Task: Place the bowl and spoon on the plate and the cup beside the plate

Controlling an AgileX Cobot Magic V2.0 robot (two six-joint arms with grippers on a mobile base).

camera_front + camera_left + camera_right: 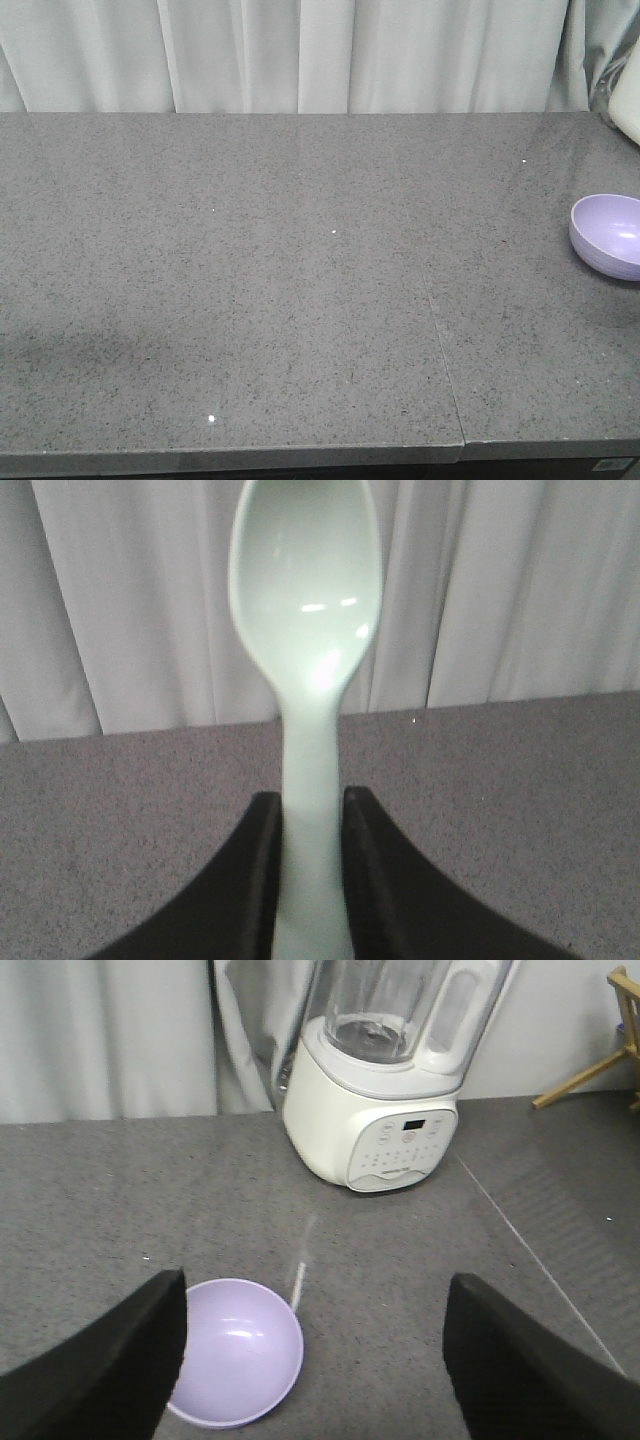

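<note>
The short pale mint-white plastic spoon fills the left wrist view, its thick handle clamped between the 2 black fingers of the left gripper. The jaws stand narrowed to the handle's width and press it on both sides. The rounded scoop reaches out well past the fingertips, its hollow facing the camera, with the speckled grey stone table below and the pale pleated curtain behind.

The right gripper hangs over the table with its jaws spread wide and nothing between the pads. The small round lavender-purple plastic bowl sits upright on the table beneath the gap, not centred: it lies well beyond the finger at the picture's left, which hides part of its rim, and well apart from the other finger. Its inside shows nothing in it.

Beyond the right jaws, farther along the table, stands a white blender with a clear jug and a button panel. A light wooden frame shows at the far right edge.
</note>
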